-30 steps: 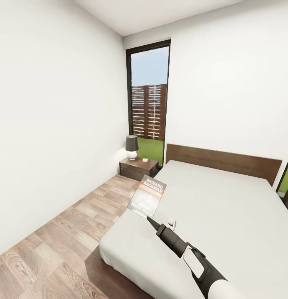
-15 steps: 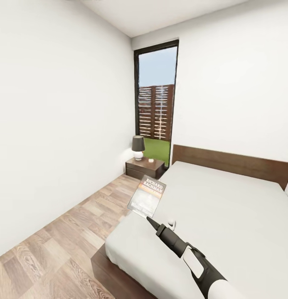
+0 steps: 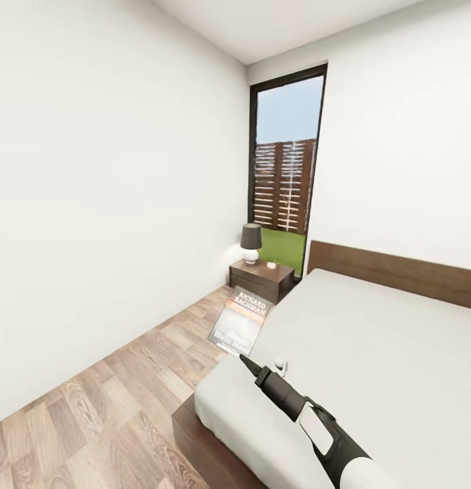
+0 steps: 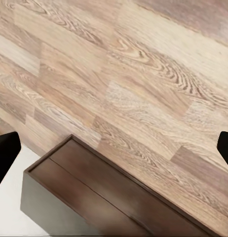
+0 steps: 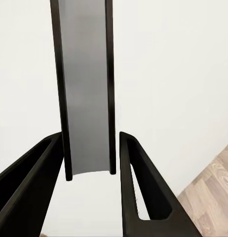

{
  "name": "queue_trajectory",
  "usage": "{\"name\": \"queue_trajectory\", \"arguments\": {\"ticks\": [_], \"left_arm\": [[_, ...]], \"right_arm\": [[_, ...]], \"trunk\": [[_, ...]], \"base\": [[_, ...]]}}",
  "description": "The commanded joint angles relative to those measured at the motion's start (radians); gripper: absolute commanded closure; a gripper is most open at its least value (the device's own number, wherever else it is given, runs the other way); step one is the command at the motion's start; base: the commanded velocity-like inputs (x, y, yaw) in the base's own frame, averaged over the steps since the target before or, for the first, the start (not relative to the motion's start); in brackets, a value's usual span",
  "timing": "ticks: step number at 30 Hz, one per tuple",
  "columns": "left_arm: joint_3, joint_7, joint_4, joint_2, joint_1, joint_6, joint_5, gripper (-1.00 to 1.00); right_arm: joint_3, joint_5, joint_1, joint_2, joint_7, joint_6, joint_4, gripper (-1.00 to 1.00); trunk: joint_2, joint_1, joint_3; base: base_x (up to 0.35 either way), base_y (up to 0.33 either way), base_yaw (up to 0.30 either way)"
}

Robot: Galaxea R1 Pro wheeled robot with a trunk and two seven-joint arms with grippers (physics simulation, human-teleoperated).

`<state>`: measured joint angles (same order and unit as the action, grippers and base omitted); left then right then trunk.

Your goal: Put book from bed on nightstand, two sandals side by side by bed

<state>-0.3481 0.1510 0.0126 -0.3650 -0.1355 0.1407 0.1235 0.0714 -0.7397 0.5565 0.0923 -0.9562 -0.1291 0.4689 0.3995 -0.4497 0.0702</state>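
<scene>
Grey book [image 5: 87, 89] between right hand [image 5: 92, 168] fingers

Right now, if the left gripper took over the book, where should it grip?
Probably the free top edge of the book, by the title lettering, coming from the floor side: the right gripper pinches its bottom edge, and the thin cover stands raised, clear of the bed.

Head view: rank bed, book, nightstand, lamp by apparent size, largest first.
1. bed
2. book, held up in the right gripper near the camera, so it looks inflated
3. nightstand, farther off; unsure against the book
4. lamp
</scene>
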Motion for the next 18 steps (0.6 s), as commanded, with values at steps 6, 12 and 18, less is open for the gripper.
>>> {"name": "queue_trajectory", "arguments": {"ticks": [6, 12, 18], "left_arm": [[-0.009, 0.002, 0.001, 0.000, -0.001, 0.002, 0.010, -1.00], [-0.009, 0.002, 0.001, 0.000, -0.001, 0.002, 0.010, -1.00], [-0.009, 0.002, 0.001, 0.000, -0.001, 0.002, 0.010, -1.00]], "right_arm": [[0.003, -0.012, 0.000, 0.000, -0.001, -0.010, 0.000, 1.00], [0.002, -0.012, 0.000, 0.000, -0.001, -0.010, 0.000, 1.00], [0.002, -0.012, 0.000, 0.000, 0.000, -0.010, 0.001, 1.00]], "trunk": [[0.000, 0.000, 0.004], [0.000, 0.000, 0.009], [0.000, 0.000, 0.013]], "base": [[0.000, 0.000, 0.272], [0.000, 0.000, 0.272], [0.000, 0.000, 0.272]]}}
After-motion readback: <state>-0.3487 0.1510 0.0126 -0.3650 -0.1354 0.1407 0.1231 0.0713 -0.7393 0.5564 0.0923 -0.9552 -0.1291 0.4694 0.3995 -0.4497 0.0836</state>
